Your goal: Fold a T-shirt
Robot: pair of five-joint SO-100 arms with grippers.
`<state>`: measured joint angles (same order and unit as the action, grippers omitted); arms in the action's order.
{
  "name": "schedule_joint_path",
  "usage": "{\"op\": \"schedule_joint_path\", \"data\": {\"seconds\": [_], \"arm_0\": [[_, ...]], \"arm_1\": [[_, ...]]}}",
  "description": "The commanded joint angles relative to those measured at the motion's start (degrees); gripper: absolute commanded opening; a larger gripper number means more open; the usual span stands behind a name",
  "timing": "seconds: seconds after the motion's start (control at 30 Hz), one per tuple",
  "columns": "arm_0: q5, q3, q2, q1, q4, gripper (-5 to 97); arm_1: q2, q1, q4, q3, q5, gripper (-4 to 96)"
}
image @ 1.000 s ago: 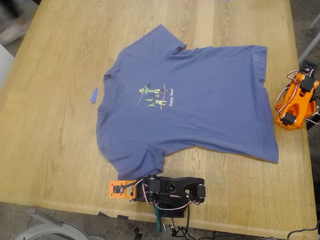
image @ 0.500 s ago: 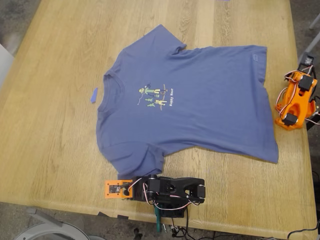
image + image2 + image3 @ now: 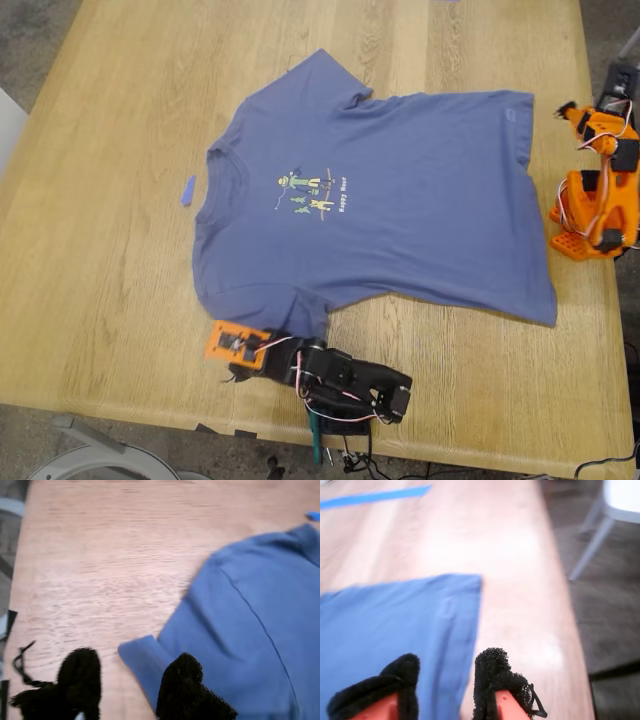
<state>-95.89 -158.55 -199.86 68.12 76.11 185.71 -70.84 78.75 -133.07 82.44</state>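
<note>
Exterior view shows T-shirt [image 3: 380, 200] spread flat on worktop [image 3: 100, 250], print up, no fold made yet; whole job left, by our read. Our first claw [image 3: 130, 680] poised over sleeve hem [image 3: 142, 662] at worktop's near edge, jaws apart, nothing gripped. Our second claw [image 3: 445, 680] hovers at bottom hem corner [image 3: 470, 585] by exterior view's right, jaws apart, empty. Small blue scrap [image 3: 188, 189] lies beside collar. Chest print [image 3: 312, 192] carries tiny white text, too small to read.
</note>
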Motion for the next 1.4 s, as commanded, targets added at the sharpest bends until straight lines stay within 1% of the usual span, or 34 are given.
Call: {"op": "schedule_joint_path", "data": {"seconds": [0.0, 0.03, 0.1, 0.13, 0.23, 0.27, 0.4, 0.53, 0.6, 0.7, 0.77, 0.87, 0.97, 1.17, 1.37], "arm_0": [[-0.88, 14.59, 2.72, -4.13, 6.50, 27], [-0.97, 17.23, 5.62, -5.19, 6.50, 28], [-0.70, 22.85, 11.95, -6.68, 6.68, 34], [-0.70, 25.93, 15.38, -7.03, 7.38, 38], [-2.02, 32.17, 24.08, -9.76, 7.65, 56], [-1.58, 33.84, 26.54, -10.11, 7.56, 58], [1.14, 38.23, 33.57, -11.25, 4.48, 60], [3.96, 38.50, 38.50, -13.01, -1.58, 60], [5.80, 37.62, 41.22, -13.80, -7.65, 60], [6.42, 37.71, 47.64, -16.00, -15.29, 60], [7.21, 37.79, 51.86, -17.93, -20.39, 57], [6.15, 39.02, 58.80, -21.45, -24.52, 57], [3.96, 40.08, 66.36, -25.14, -29.53, 57], [3.16, 48.25, 81.65, -31.38, -34.10, 57], [3.69, 54.67, 92.90, -33.05, -38.58, 60]], "arm_1": [[-4.66, 9.93, 7.38, 11.34, 1.41, 25.7], [-6.15, 14.06, 9.23, 13.80, 1.93, 26.5], [-9.14, 21.09, 11.07, 17.58, 2.37, 28.7], [-10.63, 24.52, 11.51, 19.07, 2.55, 29.3], [-13.97, 34.28, 10.63, 20.65, 2.81, 33.3], [-14.85, 37.35, 10.20, 20.65, 2.90, 34.4], [-18.90, 46.85, 5.89, 19.34, 2.02, 36.0], [-24.52, 50.89, -4.66, 15.82, 1.14, 36.3], [-27.51, 53.00, -11.25, 13.10, 1.14, 36.6], [-31.20, 56.16, -20.04, 8.96, 0.53, 36.3], [-33.93, 58.54, -23.38, 7.65, 0.62, 35.6], [-39.11, 62.67, -26.28, 8.00, 0.26, 34.3], [-45.53, 65.57, -29.53, 11.16, 0.09, 34.2], [-59.59, 70.14, -33.84, 21.18, 0.18, 34.3], [-70.84, 73.13, -34.63, 30.50, -0.35, 33.4]]}}
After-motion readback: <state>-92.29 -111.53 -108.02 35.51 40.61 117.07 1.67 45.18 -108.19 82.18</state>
